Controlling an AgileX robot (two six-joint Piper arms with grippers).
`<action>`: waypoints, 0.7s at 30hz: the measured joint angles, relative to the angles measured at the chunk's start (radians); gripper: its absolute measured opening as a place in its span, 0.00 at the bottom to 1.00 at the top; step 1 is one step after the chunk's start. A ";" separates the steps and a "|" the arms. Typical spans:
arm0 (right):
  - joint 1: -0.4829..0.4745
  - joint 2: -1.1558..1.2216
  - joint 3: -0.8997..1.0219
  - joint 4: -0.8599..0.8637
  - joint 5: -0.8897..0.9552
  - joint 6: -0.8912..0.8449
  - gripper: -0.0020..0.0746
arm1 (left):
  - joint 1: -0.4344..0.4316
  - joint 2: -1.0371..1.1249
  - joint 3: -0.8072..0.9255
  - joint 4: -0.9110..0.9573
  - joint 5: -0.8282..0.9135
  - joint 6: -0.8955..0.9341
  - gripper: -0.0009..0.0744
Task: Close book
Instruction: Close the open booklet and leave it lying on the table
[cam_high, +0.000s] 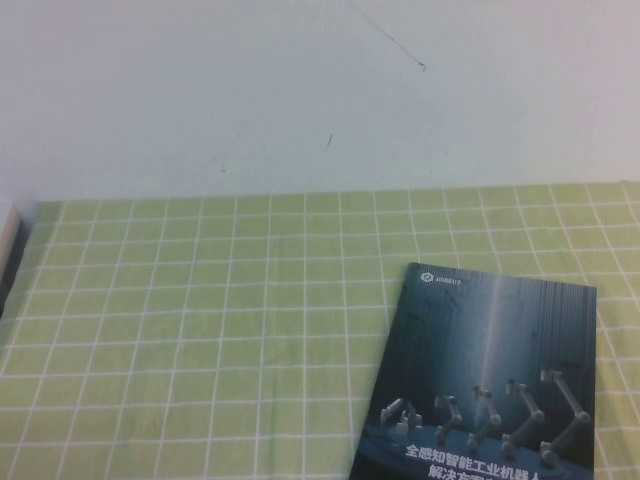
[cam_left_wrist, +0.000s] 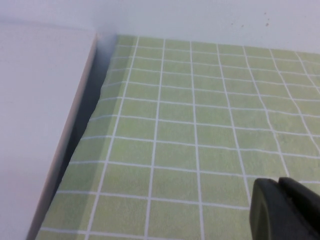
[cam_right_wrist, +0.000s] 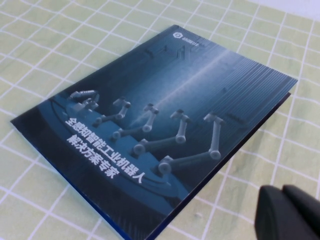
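Green checked cloth (cam_high: 200, 330) covers the table, with a plain white wall (cam_high: 300, 90) behind it. On the robot's near right lies the book (cam_high: 485, 380), flat on the cloth. Its dark blue cover faces up and is already closed, with pictured robot arms and white Chinese lettering on it. The right gripper (cam_right_wrist: 287, 212) hangs close beside one long edge of the book. The left gripper (cam_left_wrist: 285, 210) hangs over bare cloth near the table's left edge, beside a white ledge (cam_left_wrist: 35, 125). I cannot tell whether either gripper is open, and neither visibly holds anything.
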 joint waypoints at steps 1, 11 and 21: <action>0.000 0.000 0.000 0.000 0.000 0.000 0.02 | 0.000 0.000 -0.001 -0.005 0.000 0.005 0.01; 0.000 0.000 0.000 0.000 0.000 0.000 0.02 | 0.000 -0.002 -0.004 -0.106 0.006 0.159 0.01; 0.000 0.000 0.000 0.000 0.000 0.000 0.02 | 0.000 -0.002 -0.004 -0.117 0.006 0.155 0.01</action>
